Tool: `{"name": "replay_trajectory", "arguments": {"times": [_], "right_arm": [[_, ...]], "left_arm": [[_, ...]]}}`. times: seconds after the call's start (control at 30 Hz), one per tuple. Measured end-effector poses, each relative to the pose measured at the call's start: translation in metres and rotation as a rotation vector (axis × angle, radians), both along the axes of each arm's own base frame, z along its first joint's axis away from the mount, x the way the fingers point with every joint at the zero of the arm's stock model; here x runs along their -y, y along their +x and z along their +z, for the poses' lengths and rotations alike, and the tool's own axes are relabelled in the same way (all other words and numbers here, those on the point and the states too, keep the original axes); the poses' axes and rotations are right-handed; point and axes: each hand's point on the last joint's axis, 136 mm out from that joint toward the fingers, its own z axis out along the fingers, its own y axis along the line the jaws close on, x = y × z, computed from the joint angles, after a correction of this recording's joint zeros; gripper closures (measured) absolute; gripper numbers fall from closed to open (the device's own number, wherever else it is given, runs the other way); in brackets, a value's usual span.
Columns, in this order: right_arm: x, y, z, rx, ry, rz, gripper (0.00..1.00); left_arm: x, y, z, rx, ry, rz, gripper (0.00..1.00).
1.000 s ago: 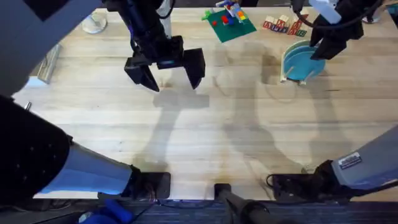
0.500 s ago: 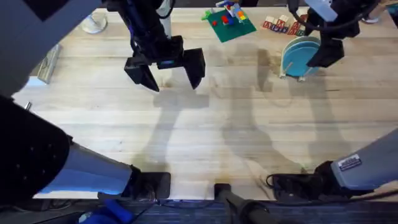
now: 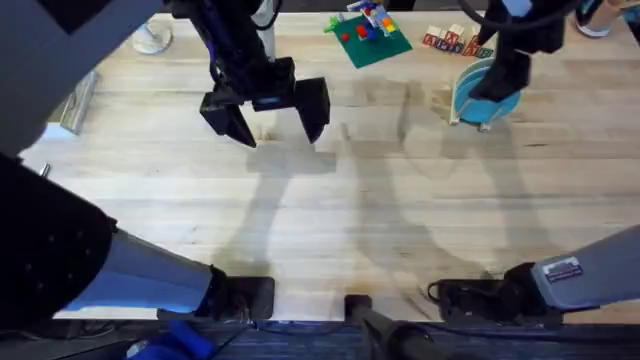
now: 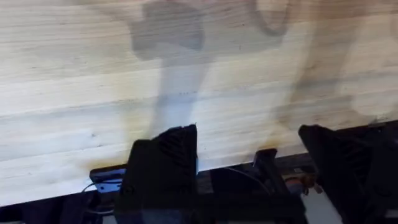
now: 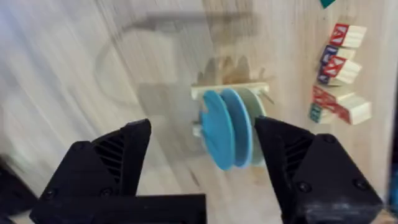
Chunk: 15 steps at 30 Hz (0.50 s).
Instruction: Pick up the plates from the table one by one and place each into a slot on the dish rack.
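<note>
Pale planks of the table (image 3: 400,220) run bare across the middle. At 1 o'clock the rack (image 3: 462,112) holds three plates upright in its slots – the teal plate (image 5: 217,129) beside the icy-blue plate (image 5: 238,127) and a pale one. The right gripper (image 3: 497,80) hangs just over them, fingers spread wide, gripping nothing. At 11 o'clock the left gripper (image 3: 268,118) hovers above bare wood – wide apart too, empty.
</note>
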Motion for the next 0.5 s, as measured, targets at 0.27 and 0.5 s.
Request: {"name": "replay_trajectory", "arguments": {"times": [0.27,0.5], "right_arm": [[-0.049,-0.009,0.003,-0.061,0.143,-0.155,0.006],[-0.07,-0.008,0.005,-0.081,0.209,-0.271,0.006]], "left_arm": [[0.0,0.0,0.0,0.0,0.0,0.0,0.006],[0.0,0.0,0.0,0.0,0.0,0.0,0.006]]}}
